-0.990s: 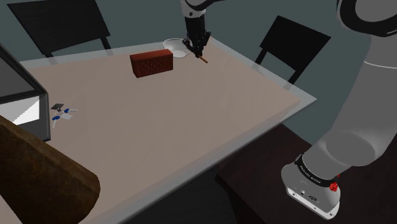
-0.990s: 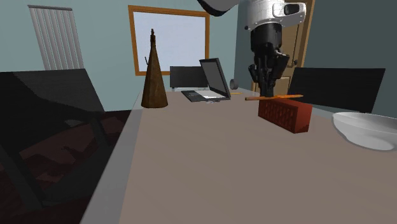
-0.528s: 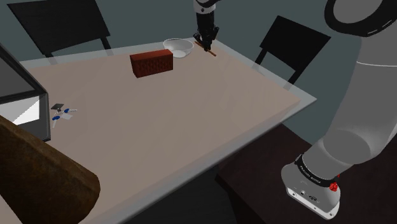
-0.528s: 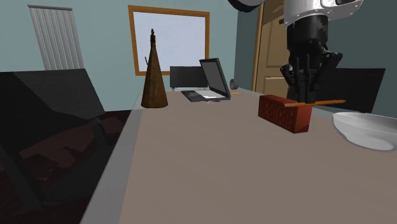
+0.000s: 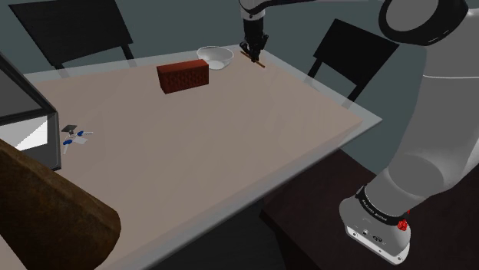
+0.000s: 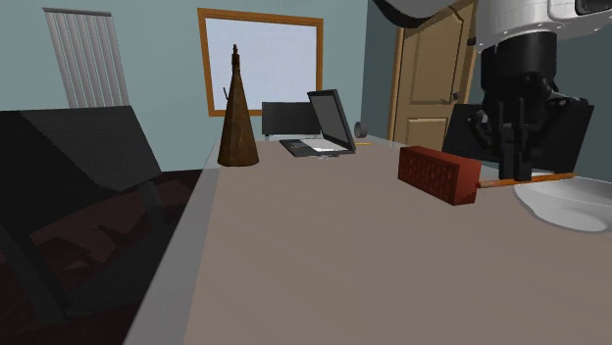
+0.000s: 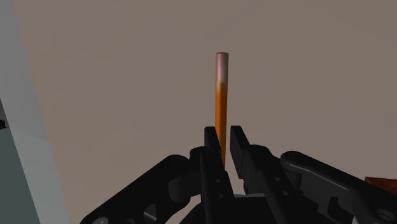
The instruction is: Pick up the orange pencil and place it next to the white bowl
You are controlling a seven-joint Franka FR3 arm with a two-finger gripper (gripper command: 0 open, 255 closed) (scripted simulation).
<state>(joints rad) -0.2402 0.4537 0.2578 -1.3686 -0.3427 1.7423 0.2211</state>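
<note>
- The claw (image 5: 254, 47) has carried the orange pencil (image 5: 259, 64) a little farther toward the table's far corner and has come lower, close to the tabletop (image 5: 230, 146).
- In the wrist view the claw (image 7: 223, 137) is narrow, its two black fingers (image 7: 210, 141) pinching the pencil (image 7: 221, 95). The pencil's pale pink end sticks out well past the tips.
- In the second exterior view the claw (image 6: 517, 172) points straight down and holds the pencil (image 6: 549, 177) roughly level, about as high as the bowl's (image 6: 569, 208) rim. Whether the pencil touches the tabletop (image 6: 324, 255) I cannot tell.
- The pencil is at the tabletop's far corner in the shoulder view, just beside the bowl, on the side away from the brick.
- The bowl stands near the far edge, between that corner and the brick (image 6: 438, 174), close to both.
- A small blue-and-white object (image 5: 73, 135) lies well apart, toward the opposite edge.
- At the far end in the second exterior view stand an open laptop (image 6: 322, 125) and a tall brown cone (image 6: 238, 113).
- A black chair (image 5: 349, 50) stands off the corner beside the claw.
</note>
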